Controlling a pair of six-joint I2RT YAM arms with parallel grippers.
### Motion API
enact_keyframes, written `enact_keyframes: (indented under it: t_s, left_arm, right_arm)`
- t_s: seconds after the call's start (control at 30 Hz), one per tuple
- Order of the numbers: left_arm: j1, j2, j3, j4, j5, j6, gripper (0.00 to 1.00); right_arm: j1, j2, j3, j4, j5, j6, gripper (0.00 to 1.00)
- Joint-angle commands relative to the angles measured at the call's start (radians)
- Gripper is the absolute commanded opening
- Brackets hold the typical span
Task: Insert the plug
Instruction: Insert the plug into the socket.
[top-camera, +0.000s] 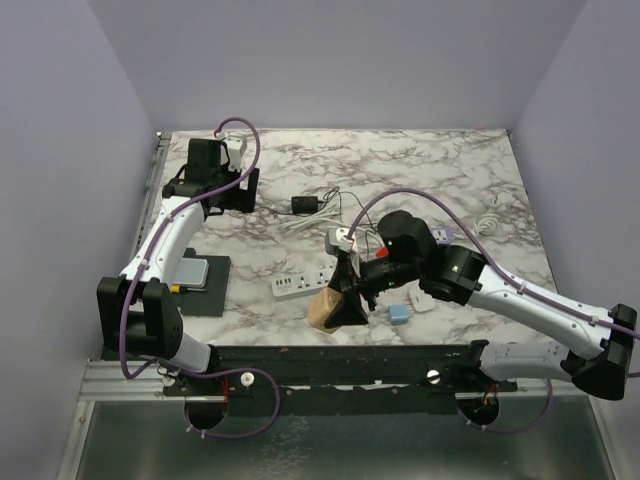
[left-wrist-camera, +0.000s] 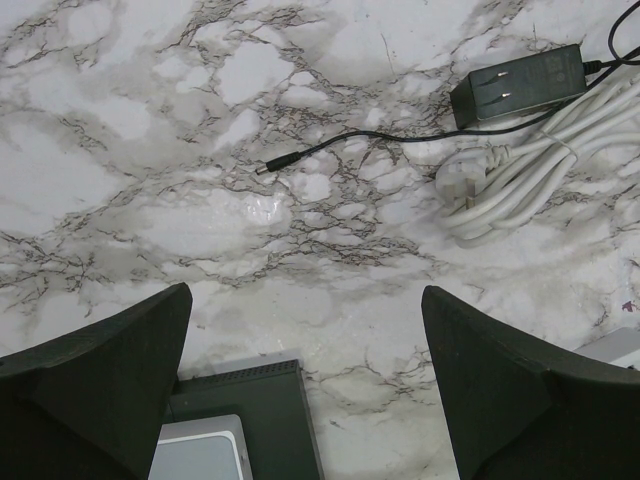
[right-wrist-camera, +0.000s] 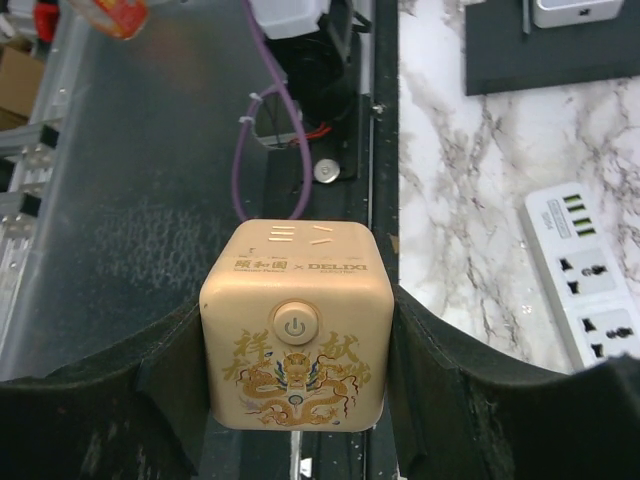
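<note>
- The cube socket (right-wrist-camera: 293, 330) is clamped by the right gripper (right-wrist-camera: 300, 400). A finger (right-wrist-camera: 450, 400) is pressed on each side face, and the power-button face is turned to the right wrist camera.
- In the top view the cube sits at lower centre, just below the white power strip (top-camera: 300, 283). The two are not touching.
- In the right wrist view the strip lies at the right edge of the frame, apart from the cube and the fingers.
- The left gripper (left-wrist-camera: 305, 390) is spread wide. Nothing is held between its fingers (left-wrist-camera: 100, 390); only bare marble table (left-wrist-camera: 150, 150) and a corner of a black mat (left-wrist-camera: 270, 410) with a light grey pad on it are seen there.
- The black adapter (left-wrist-camera: 520, 85), prongs showing, lies at the upper right of the left wrist frame, well apart from the left fingers.
- The white plug (left-wrist-camera: 462, 187) lies just below the adapter against its coiled white cable (left-wrist-camera: 540, 160), also clear of the fingers.
- The adapter's thin lead ends at frame centre, loose on the table.
</note>
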Motion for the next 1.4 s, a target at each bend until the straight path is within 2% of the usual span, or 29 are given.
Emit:
enact_keyframes:
  t_s: [0.0,0.2,0.33,0.43,0.53,0.7,0.87,0.97,1.07,1.37]
  left_arm:
    - [0.004,-0.032,-0.004,0.001,0.018,0.004,0.99]
    - [0.003,-0.039,-0.021,0.006,0.018,0.012,0.99]
    - [0.003,-0.041,-0.025,0.007,0.015,0.023,0.99]
    - [0.004,-0.038,-0.025,0.011,0.015,0.025,0.99]
    - [0.003,-0.032,-0.024,0.011,0.016,0.031,0.99]
    - [0.003,-0.024,-0.022,0.010,0.015,0.033,0.99]
    - [0.003,-0.022,-0.019,0.009,0.019,0.025,0.99]
    - [0.003,-0.023,-0.013,0.005,0.014,0.027,0.99]
    - [0.003,-0.019,-0.007,0.002,0.008,0.028,0.99]
    - [0.003,-0.025,-0.006,-0.010,-0.009,0.032,0.99]
  right_arm:
    - [0.003,-0.019,0.054,-0.034,-0.142,-0.009,0.01]
    - [0.003,-0.083,0.053,0.075,-0.044,0.098,0.01]
    - [0.003,-0.071,0.066,0.055,0.040,0.145,0.01]
    - [0.004,-0.027,0.101,-0.020,0.228,0.235,0.01]
    - [0.004,0.068,0.205,-0.162,0.442,0.357,0.01]
    - [0.003,0.342,0.424,-0.433,0.780,0.489,0.01]
    - [0.003,0.563,0.507,-0.599,1.031,0.699,0.01]
    - [0.003,0.656,0.542,-0.664,1.077,0.773,0.01]
    - [0.005,0.686,0.538,-0.642,1.063,0.771,0.01]
    - [0.005,0.585,0.392,-0.437,1.030,0.753,0.01]
